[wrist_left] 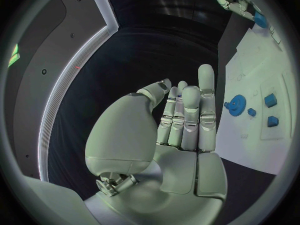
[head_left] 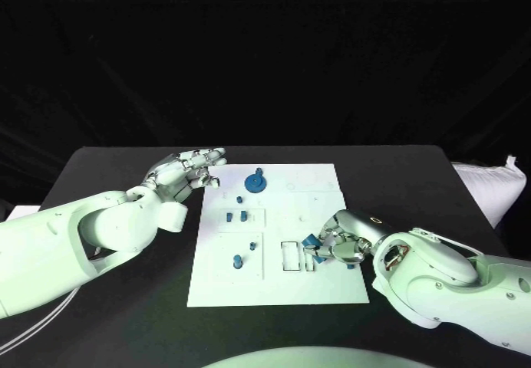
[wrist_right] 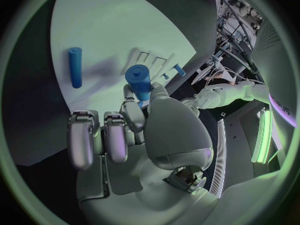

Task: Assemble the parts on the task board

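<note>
The white task board [head_left: 277, 284] lies in the middle of the black table. Over its near right part my right hand [head_left: 345, 239] pinches a blue cylinder peg [wrist_right: 139, 80] between thumb and a finger, well above the board [wrist_right: 125, 20]. A second blue peg [wrist_right: 75, 67] stands upright on the board nearby. My left hand [head_left: 194, 169] hovers by the board's far left corner, fingers side by side and slightly curled, holding nothing [wrist_left: 184, 120]. A round blue gear-like part [head_left: 255, 182] stands near it on the board [wrist_left: 235, 105].
Several small blue pieces sit in the board's left panels, among them two blocks [head_left: 235, 217] and a long piece [head_left: 237, 262]. A framed slot [head_left: 290, 255] lies just left of my right hand. A white bag [head_left: 487, 188] rests at the table's right edge.
</note>
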Motion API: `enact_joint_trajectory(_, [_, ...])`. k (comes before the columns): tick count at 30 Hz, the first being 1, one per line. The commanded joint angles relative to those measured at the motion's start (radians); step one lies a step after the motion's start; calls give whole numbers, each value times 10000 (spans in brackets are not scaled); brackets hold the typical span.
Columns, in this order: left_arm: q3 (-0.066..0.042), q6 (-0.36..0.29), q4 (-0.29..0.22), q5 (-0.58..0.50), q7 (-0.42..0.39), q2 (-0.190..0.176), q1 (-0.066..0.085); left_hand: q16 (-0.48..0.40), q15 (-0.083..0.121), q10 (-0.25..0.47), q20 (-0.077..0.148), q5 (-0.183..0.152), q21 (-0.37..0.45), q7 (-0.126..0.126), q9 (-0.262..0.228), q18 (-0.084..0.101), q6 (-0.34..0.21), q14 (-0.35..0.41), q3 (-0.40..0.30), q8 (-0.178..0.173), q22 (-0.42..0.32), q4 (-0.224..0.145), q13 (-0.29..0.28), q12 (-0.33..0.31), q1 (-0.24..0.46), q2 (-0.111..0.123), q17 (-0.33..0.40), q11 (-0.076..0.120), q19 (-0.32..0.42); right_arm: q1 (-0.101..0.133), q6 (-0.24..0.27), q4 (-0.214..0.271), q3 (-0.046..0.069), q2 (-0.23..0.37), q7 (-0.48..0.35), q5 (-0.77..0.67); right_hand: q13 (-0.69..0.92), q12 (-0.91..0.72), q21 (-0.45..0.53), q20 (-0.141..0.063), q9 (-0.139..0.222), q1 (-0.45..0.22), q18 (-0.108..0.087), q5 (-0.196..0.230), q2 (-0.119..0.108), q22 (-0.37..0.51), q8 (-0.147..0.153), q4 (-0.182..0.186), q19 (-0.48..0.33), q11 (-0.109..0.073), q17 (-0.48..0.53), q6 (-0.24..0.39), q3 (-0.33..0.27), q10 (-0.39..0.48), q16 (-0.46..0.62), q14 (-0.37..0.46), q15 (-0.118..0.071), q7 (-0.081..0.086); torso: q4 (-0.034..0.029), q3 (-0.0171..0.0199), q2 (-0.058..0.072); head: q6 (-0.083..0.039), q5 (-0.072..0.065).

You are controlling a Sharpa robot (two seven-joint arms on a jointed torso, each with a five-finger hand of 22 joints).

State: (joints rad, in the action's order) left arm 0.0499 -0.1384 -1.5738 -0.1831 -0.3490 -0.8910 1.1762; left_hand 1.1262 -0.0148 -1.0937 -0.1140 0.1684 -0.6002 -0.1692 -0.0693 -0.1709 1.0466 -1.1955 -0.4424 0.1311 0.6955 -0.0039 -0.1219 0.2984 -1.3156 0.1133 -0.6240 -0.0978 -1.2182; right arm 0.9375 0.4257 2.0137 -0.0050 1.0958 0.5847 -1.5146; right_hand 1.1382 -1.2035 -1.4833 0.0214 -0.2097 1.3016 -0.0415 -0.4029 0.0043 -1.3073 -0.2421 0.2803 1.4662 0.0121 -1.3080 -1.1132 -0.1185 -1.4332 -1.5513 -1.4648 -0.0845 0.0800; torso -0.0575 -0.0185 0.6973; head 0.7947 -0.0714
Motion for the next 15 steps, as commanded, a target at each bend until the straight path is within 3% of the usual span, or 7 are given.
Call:
enact_joint_trajectory(1, [-4,207,-39,39,-57,21,0,3,-6,68,3,37,63,-11,4,-112,-65,76,59,63,-13,-27,-17,46,-12,-121,9,11,61,2,87,-1,4,-147,57,760,3019,-1981,-48,-79,-387,249,122,-56,401,-1449,-28,83,587,-408,-2367,-443,3,-734,-51,-1007,-81,-330,-2,-13,-7,11,30])
enact_joint_trajectory(4, [-4,212,-45,39,-55,30,0,3,-6,68,3,37,63,-11,4,-112,-65,76,59,63,-13,-27,-17,46,-12,-121,9,11,61,2,-75,-66,5,-382,93,926,3032,-1982,-51,-86,-425,151,123,-101,420,-1454,-38,95,588,-421,-2371,-491,-12,-743,-53,-1008,-90,-347,9,1,2,4,55])
enact_joint_trajectory(10, [-4,218,-79,40,-47,41,1,3,-6,68,3,37,63,-11,4,-112,-65,76,59,63,-13,-27,-17,46,-12,-121,9,11,61,3,-528,-294,1,-729,183,1044,2946,-1822,-58,-115,-548,-340,125,-129,607,-1467,-45,105,592,-462,-2362,-614,-73,-730,-48,-1006,-126,-399,-24,-23,9,25,58])
enact_joint_trajectory(15, [-4,212,-97,40,-46,31,1,3,-6,68,3,37,63,-11,4,-112,-65,76,59,63,-13,-27,-17,46,-12,-121,9,11,61,2,-712,-480,-1,-948,219,1057,2918,-1764,-57,-132,-612,-545,124,-122,642,-1468,-54,105,591,-484,-2365,-669,-123,-734,-50,-1007,-143,-418,-9,-9,3,43,103])
